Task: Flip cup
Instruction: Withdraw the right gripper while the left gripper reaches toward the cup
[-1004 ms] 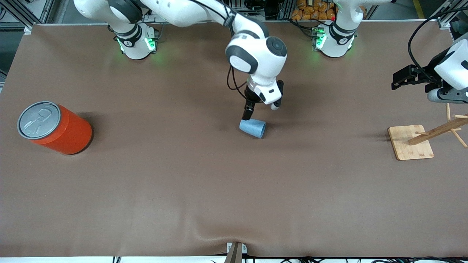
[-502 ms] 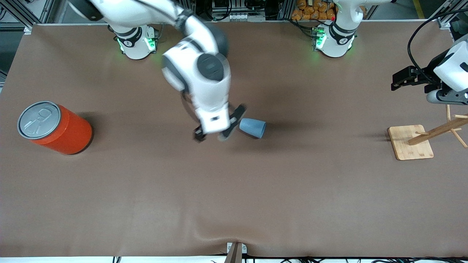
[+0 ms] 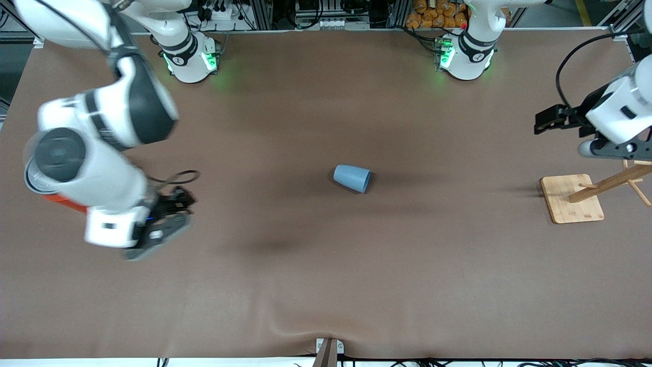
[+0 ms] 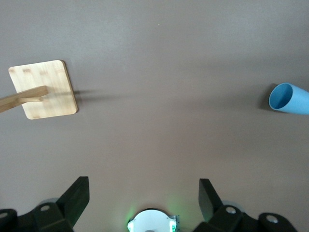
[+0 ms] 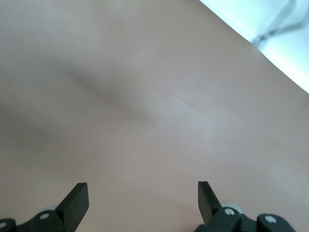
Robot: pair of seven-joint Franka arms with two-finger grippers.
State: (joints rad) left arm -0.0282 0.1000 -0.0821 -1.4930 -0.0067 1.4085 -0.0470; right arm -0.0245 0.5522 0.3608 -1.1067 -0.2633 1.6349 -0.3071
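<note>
The cup (image 3: 352, 178) is a small light-blue tumbler lying on its side in the middle of the brown table, its open mouth toward the left arm's end. The left wrist view shows it as the cup (image 4: 289, 99), with the darker blue inside showing. Nothing touches it. My right gripper (image 3: 170, 219) is open and empty, up over the table toward the right arm's end, well away from the cup. The right wrist view shows only bare table between the right gripper (image 5: 143, 193) fingers. My left gripper (image 4: 144, 191) is open and empty, high near the wooden rack.
An orange can (image 3: 63, 203) stands at the right arm's end, mostly hidden under the right arm. A wooden rack on a square base (image 3: 570, 199) stands at the left arm's end, seen also as the rack base (image 4: 43, 89). The table's front edge has a small bracket (image 3: 328, 349).
My right arm has swung away from the cup toward the right arm's end and now hangs over the orange can. The cup has stayed on its side. The left arm shifted slightly.
</note>
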